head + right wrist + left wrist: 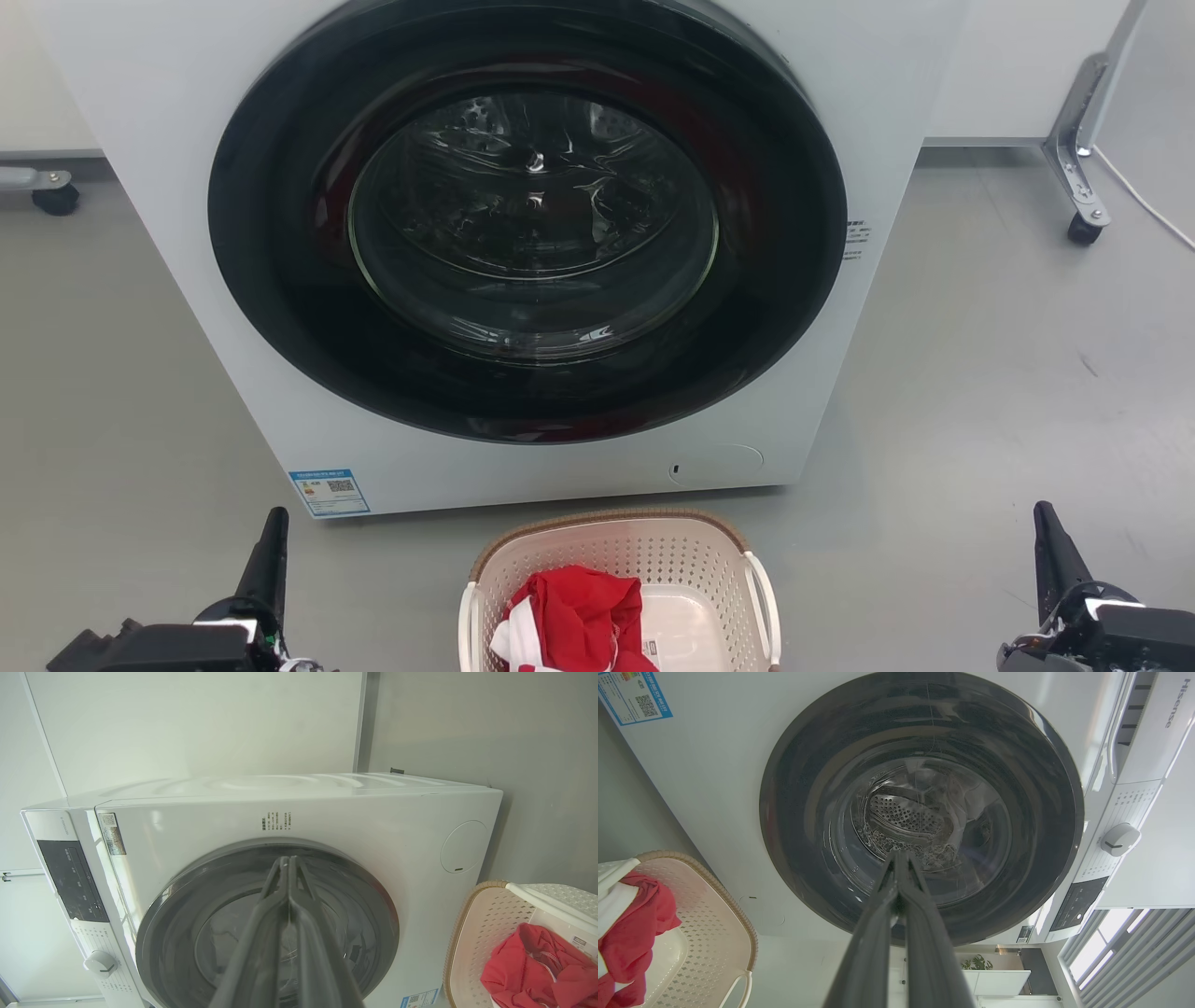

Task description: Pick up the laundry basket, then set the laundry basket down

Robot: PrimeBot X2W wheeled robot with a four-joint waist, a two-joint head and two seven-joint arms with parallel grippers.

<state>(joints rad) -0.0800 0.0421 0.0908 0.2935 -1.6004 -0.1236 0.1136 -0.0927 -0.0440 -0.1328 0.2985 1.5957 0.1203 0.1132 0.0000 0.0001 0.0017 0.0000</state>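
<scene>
At your 6 o'clock, laundry basket (686, 560) before washer (532, 233), red garment (579, 611) inside; left gripper (899, 856) at 7, right gripper (286, 859) at 5, both jaws pressed together.

"Hisense" brand on washing machine (714, 812); other stickers (329, 492) unreadable.

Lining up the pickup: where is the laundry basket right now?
Head view, bottom centre: the laundry basket stands on the floor just in front of the washing machine, below its door, red garment inside.
</scene>
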